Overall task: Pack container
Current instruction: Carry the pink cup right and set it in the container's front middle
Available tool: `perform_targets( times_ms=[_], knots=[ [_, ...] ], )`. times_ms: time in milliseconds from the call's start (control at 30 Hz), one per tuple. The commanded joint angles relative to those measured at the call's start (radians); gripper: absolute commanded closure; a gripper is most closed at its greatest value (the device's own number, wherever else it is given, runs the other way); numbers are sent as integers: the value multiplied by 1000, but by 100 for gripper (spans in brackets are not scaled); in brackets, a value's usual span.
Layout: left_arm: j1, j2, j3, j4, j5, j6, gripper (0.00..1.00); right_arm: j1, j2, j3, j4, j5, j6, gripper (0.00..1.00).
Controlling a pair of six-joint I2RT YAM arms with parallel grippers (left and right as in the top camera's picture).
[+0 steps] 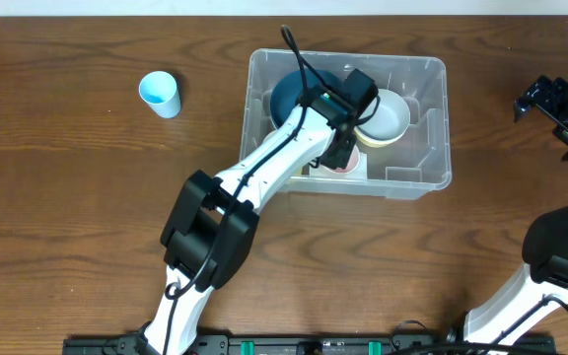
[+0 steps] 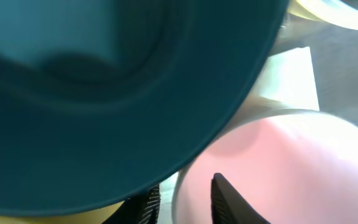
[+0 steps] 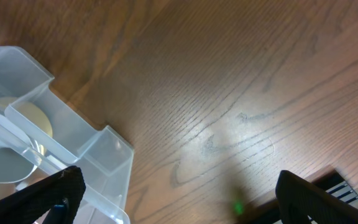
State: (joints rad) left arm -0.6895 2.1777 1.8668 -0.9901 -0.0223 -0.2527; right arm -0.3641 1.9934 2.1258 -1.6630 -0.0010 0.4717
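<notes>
Inside container, left pincer straddles pink bowl rim — grip unclear; right pincer wide apart, empty, beside container corner.

Container, clear plastic: 1.
Bowls: at least 5, namely 1 teal bowl, 1 white bowl, 2 pale-yellow bowls and 1 pink bowl, all inside the container.
Cup, light blue, on the table: 1.
Robot arms: 2, namely left arm and right arm.

Tabletop: dark brown wood-grain tabletop
Centre: large clear rectangular plastic container
Left: small light-blue plastic cup, upright, well apart
</notes>
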Motion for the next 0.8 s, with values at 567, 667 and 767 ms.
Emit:
perform_targets(
  times_ms=[567,667,767],
  knots=[
    [37,-179,68,-10,-8,9,63,-2,-7,0,-1,4,18,1],
    [38,-206,68,-11,-8,10,61,-2,-7,0,-1,4,18,1],
    [43,-246,70,-6,-10,10,57,-2,-7,0,-1,4,18,1]
  ],
)
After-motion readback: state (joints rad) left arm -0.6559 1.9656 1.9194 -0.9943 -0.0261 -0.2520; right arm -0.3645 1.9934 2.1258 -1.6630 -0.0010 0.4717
